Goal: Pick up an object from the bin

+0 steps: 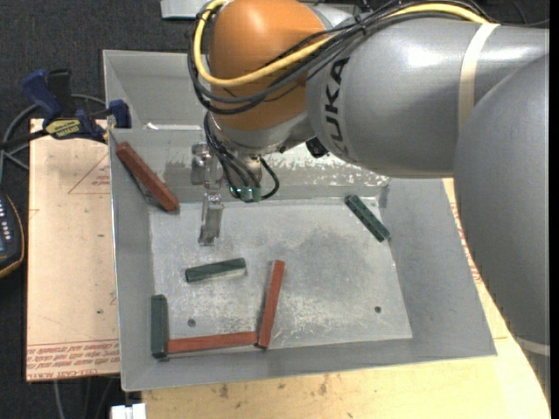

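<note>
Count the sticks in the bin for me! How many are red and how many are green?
Red sticks: 3
Green sticks: 3
Total: 6

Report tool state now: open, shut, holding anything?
Tool: open or shut cannot be told; no thing visibly gripped. It is over bare floor in the left half of the bin, just behind a dark green bar.

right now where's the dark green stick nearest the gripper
The dark green stick lies flat left of centre in the camera view, just below the gripper, a slanted red stick at its right.
</note>
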Motion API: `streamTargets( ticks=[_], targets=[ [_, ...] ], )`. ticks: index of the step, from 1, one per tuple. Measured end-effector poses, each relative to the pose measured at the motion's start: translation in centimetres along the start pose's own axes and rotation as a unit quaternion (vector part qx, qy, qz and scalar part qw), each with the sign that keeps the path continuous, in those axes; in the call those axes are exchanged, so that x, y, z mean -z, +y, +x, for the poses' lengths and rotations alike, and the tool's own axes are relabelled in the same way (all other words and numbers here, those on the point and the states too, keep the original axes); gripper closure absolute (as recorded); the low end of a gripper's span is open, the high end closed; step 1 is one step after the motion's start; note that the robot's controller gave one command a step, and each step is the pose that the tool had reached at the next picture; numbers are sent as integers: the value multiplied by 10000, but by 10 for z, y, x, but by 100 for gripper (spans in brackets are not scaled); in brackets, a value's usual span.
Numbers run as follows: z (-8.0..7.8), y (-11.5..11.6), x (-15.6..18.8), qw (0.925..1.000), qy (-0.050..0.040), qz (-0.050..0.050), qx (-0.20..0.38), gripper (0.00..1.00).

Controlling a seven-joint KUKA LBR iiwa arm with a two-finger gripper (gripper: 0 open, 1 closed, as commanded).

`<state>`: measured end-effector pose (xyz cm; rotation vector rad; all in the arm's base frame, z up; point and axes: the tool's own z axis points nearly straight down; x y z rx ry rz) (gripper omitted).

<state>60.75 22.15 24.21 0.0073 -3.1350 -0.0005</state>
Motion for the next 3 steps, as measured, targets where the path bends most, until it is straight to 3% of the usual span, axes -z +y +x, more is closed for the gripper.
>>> streamTargets(
  ticks=[1,2,3],
  targets=[
    [44,-59,-163,9906,1,11,1367,0],
    [42,-57,-159,9906,-30,-2,1368,100],
    [87,-44,4,9915,-83,-8,1295,100]
  ],
)
